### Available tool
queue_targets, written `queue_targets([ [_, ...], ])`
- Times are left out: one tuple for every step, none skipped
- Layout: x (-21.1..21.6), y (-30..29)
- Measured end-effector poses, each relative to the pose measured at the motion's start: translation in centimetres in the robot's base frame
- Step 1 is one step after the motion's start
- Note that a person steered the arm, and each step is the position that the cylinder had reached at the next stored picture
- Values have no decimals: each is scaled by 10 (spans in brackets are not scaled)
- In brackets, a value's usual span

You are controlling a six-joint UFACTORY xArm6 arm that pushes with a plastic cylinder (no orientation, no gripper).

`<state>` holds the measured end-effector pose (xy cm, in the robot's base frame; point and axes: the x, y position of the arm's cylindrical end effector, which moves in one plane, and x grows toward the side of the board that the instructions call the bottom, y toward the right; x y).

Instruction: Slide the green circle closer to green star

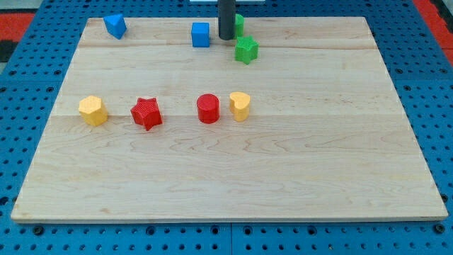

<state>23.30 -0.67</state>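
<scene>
Camera view: my tip (pixel 226 37) sits near the board's (pixel 226 177) top edge, touching the green circle (pixel 239 23), which peeks out just right of the rod; no jaws, only a bare rod; the green star (pixel 246 50) lies just below-right; a blue cube (pixel 201 34) stands just left.

Pale matt wood board (pixel 283 177) — smooth grain

A pale wooden board (pixel 233 177) lay evenly lit on a blue perforated surface (pixel 432 85) that framed it all round, with red patches showing at eleven o'clock and one o'clock.
</scene>
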Motion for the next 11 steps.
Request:
queue_targets([
  [-4,-32],
  [-31,-50],
  [-41,-42],
  [-41,-6],
  [-40,19],
  [-41,29],
  [-40,42],
  [-39,60],
  [-39,89],
  [-39,92],
  [-32,82],
])
